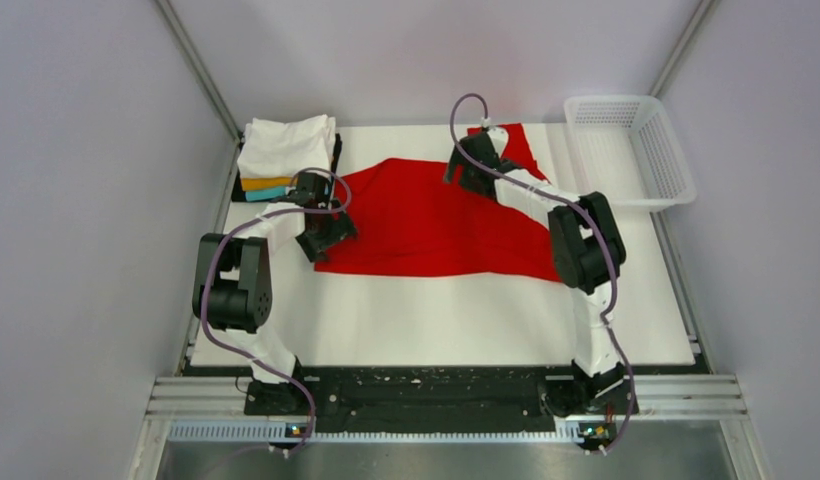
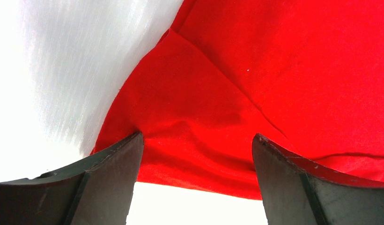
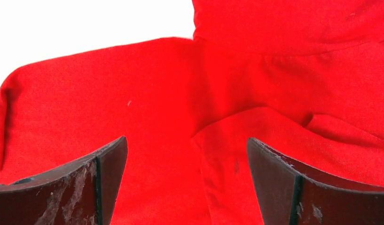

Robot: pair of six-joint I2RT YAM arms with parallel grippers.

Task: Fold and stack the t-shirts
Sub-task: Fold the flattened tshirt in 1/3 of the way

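A bright red t-shirt (image 1: 436,225) lies spread across the middle of the white table, partly folded over itself. My left gripper (image 1: 326,235) is open at the shirt's left edge; in the left wrist view its jaws stand wide apart over the red hem (image 2: 195,159). My right gripper (image 1: 466,170) is open over the shirt's far part; in the right wrist view red cloth (image 3: 218,154) with a fold line lies between its spread jaws. A stack of folded shirts (image 1: 284,160), white on top with orange and teal below, sits at the far left.
A white plastic mesh basket (image 1: 631,150) stands at the far right corner. The white table cover (image 1: 436,320) runs from the shirt to the near edge. Grey walls close in on both sides.
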